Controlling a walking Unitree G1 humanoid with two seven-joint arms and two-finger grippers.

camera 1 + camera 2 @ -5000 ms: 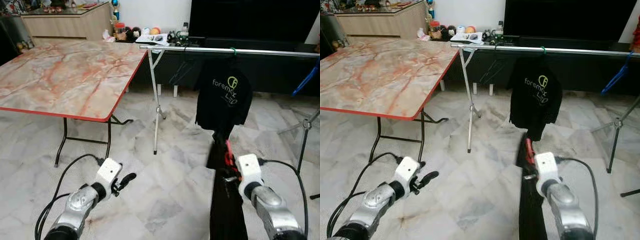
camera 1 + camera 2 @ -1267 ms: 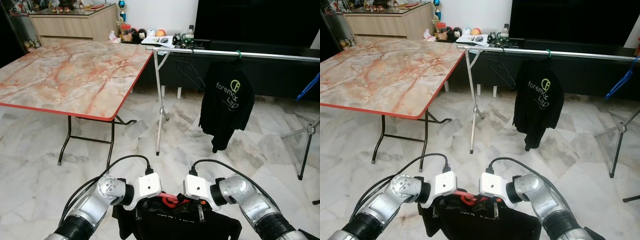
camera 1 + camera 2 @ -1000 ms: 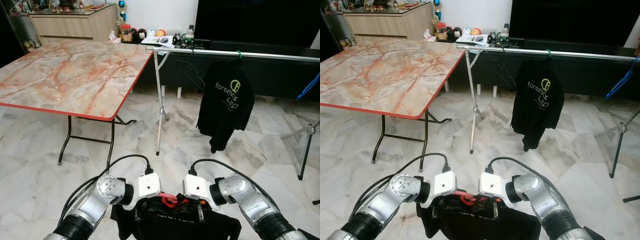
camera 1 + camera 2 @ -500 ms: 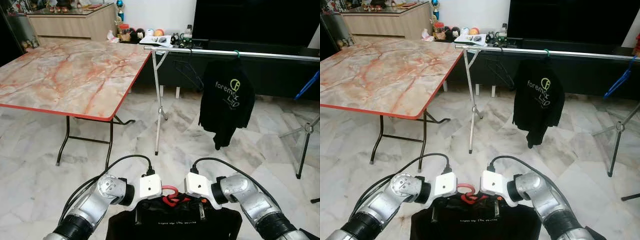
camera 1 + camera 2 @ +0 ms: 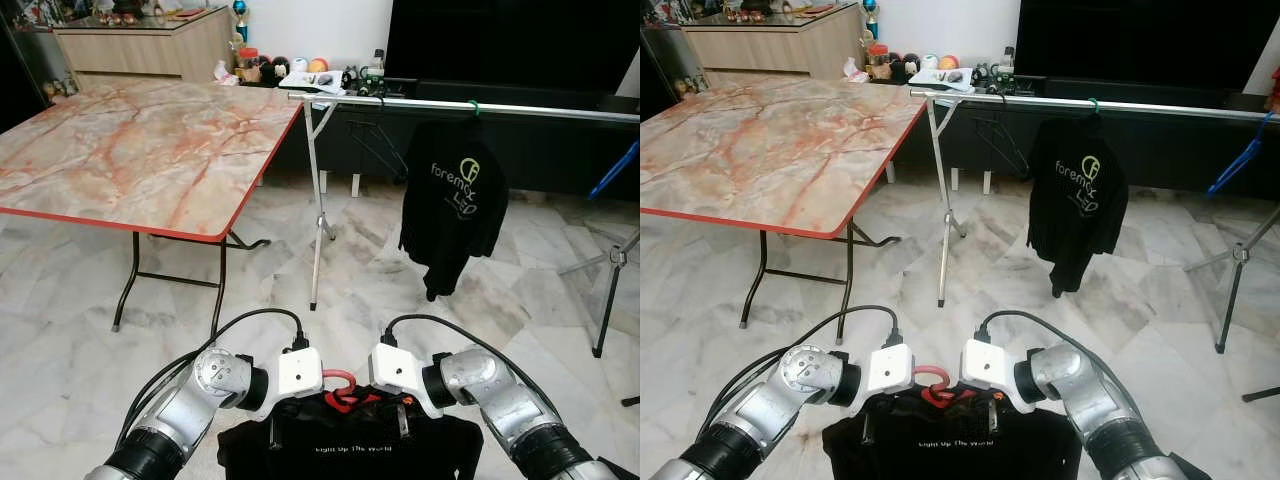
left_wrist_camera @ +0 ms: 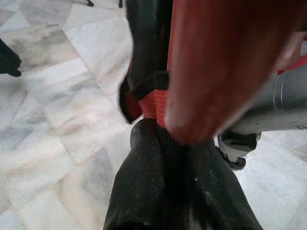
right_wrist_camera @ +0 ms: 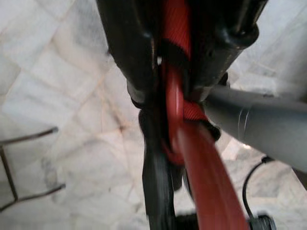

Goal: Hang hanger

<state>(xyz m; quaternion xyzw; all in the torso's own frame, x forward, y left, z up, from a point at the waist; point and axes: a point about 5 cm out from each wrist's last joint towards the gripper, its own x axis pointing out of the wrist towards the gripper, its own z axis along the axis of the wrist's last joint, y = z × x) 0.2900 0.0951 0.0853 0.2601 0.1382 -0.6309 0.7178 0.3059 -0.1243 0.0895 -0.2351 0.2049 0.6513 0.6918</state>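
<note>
Low in front of me, my left gripper (image 5: 272,432) and right gripper (image 5: 403,420) are each clamped on a red plastic hanger (image 5: 343,394) carrying a black printed T-shirt (image 5: 350,452). Farther off stands a silver metal clothes rail (image 5: 520,108) with another black logo shirt (image 5: 454,203), beside a marble-patterned folding table (image 5: 140,150).

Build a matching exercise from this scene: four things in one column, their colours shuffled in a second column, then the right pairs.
Things:
1. hanger hook held between the left gripper and right gripper
2. hanging T-shirt on the rail
3. clothes rail
4. tabletop

Colours:
A. silver
B. pinkish marble with a red edge
C. red
D. black with a green logo

Pairs: 1-C, 2-D, 3-A, 4-B
</note>
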